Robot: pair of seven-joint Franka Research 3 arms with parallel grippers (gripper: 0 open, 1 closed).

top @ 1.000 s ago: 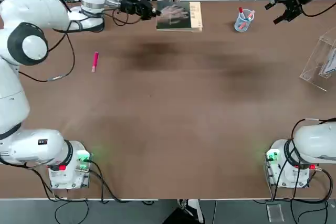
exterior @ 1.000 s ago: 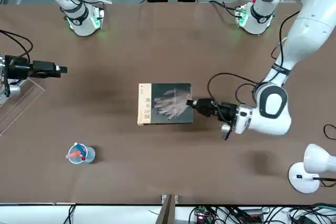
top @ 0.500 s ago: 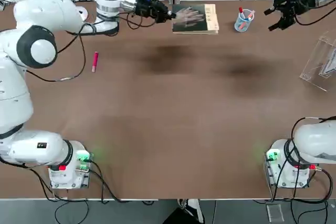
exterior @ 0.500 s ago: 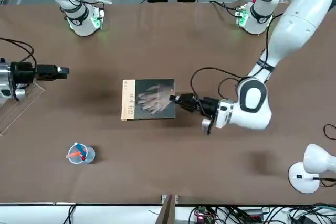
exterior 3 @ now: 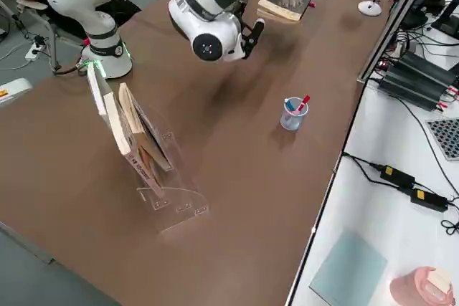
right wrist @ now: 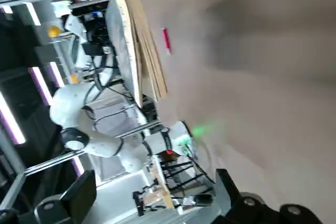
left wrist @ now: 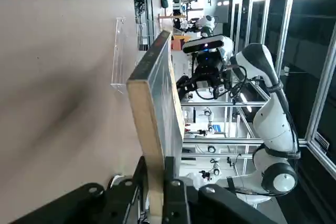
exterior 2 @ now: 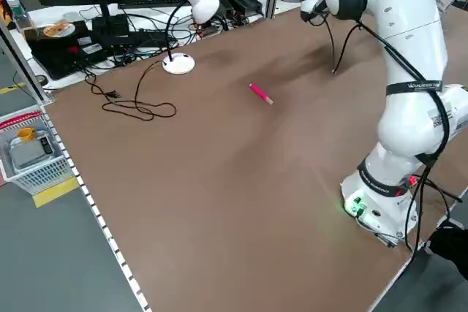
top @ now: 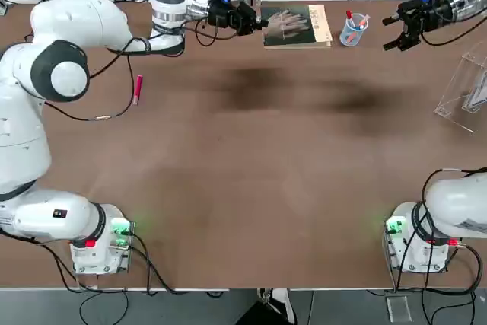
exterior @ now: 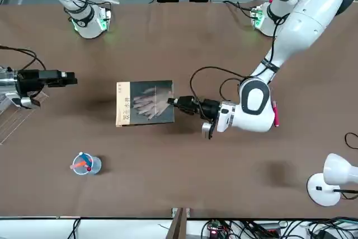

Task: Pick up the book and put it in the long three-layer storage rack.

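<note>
The book [top: 297, 26], dark grey with a pale hand image and a tan strip, hangs level above the far side of the table. My left gripper [top: 255, 19] is shut on its near edge; the same grip shows in the front view, gripper [exterior: 174, 102] on book [exterior: 144, 103]. In the left wrist view the book [left wrist: 157, 119] stands edge-on between the fingers. My right gripper [top: 393, 32] is open and empty, beyond the pen cup and pointing toward the book. The clear storage rack [top: 464, 85] stands at the table's right edge and holds a few thick books [exterior 3: 133, 130].
A small clear cup with pens [top: 353, 30] stands between the book and the right gripper. A pink pen [top: 138, 89] lies on the left part of the table. A white desk lamp [exterior: 327, 180] sits just inside the far edge, and cables sit beyond it.
The left gripper has carried the book to the robot's right along the far side. The right gripper came down a little toward the pen cup and turned to face the book.
</note>
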